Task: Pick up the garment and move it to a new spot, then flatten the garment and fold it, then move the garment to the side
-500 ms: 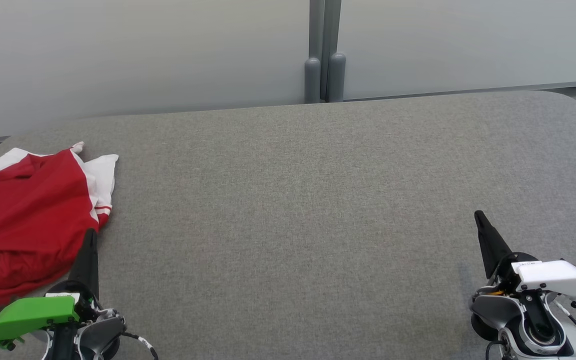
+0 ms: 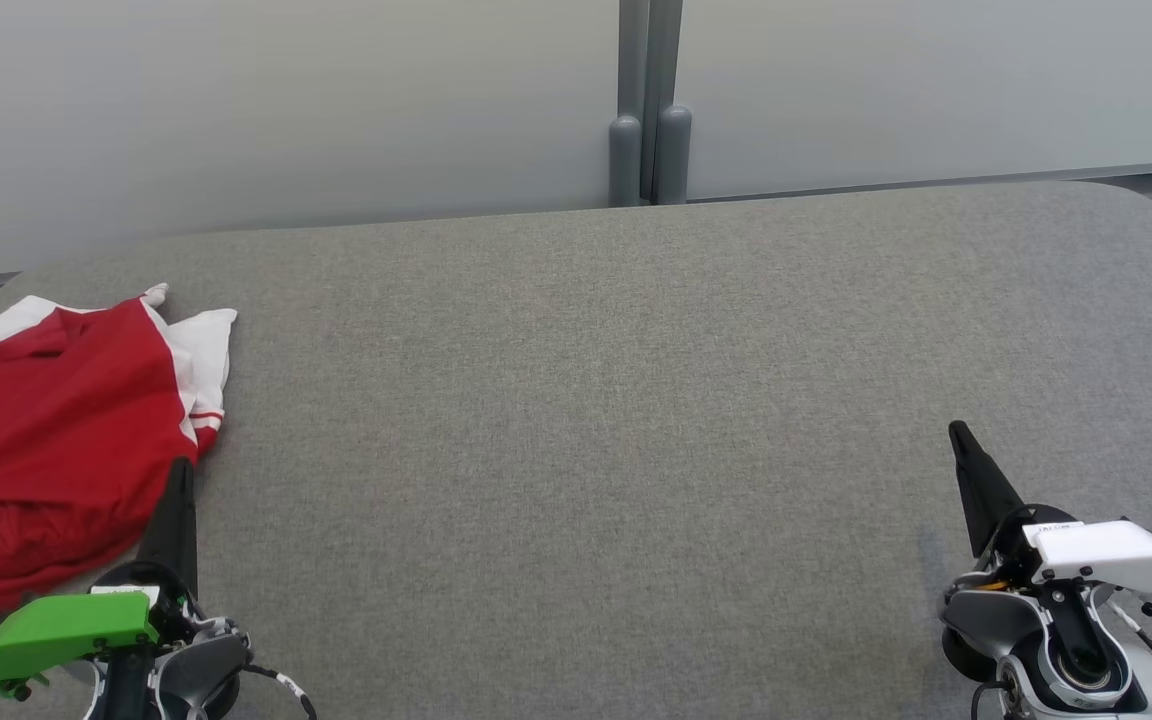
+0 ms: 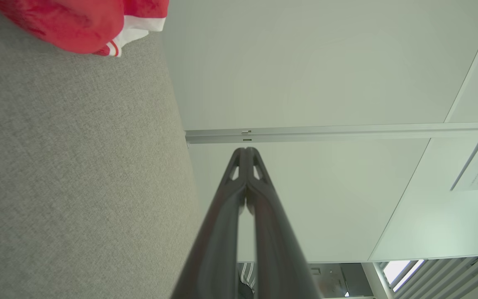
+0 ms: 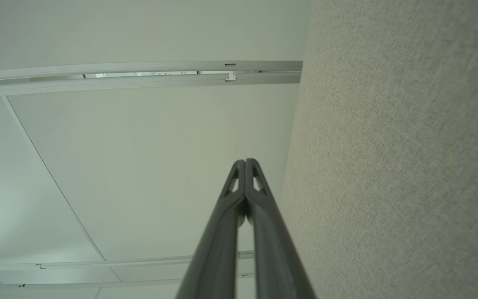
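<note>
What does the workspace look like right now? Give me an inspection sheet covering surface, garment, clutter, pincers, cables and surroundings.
Surface: grey fabric surface, flat, with rounded far corners.
Job's things: red and white garment, crumpled in a heap at the robot's far left edge, not flattened or folded.
Clutter: nothing seen.
Grippers: left pincer shut and holding nothing, beside the garment's near edge; right pincer shut and holding nothing, over bare surface at the robot's right.
Cables: black and white cable loops at the left wrist, off the garment.
Surroundings: pale partition wall behind the surface, with grey posts at its seam.
</note>
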